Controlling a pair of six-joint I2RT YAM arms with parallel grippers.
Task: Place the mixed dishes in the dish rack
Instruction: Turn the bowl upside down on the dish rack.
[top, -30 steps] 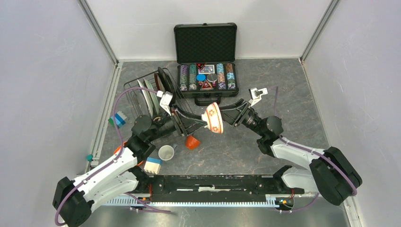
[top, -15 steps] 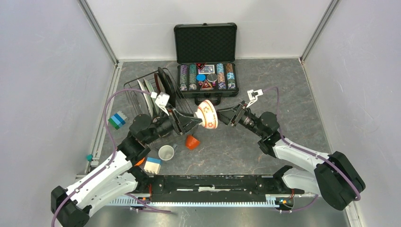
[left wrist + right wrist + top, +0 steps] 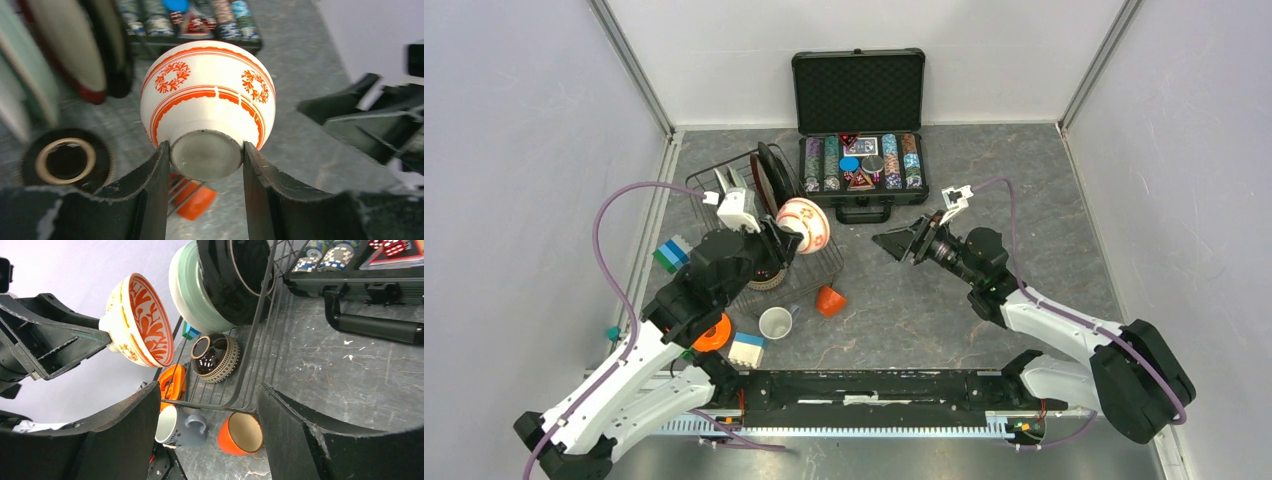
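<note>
Top external view: dish rack stocked with upright plates and dark ribbed bowl. Left gripper raised over it, clamped on red-patterned bowl by its foot. Right gripper well apart, spread wide, empty.

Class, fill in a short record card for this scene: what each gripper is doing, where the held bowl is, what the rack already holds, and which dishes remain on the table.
Left gripper: shut on the patterned bowl, gripping its foot
Right gripper: open, holding nothing
Bowl position: off the table, tipped sideways, over the dish rack in the top view
In the rack: plates standing on edge; dark ribbed bowl
On the table: orange cup on its side; mug
</note>
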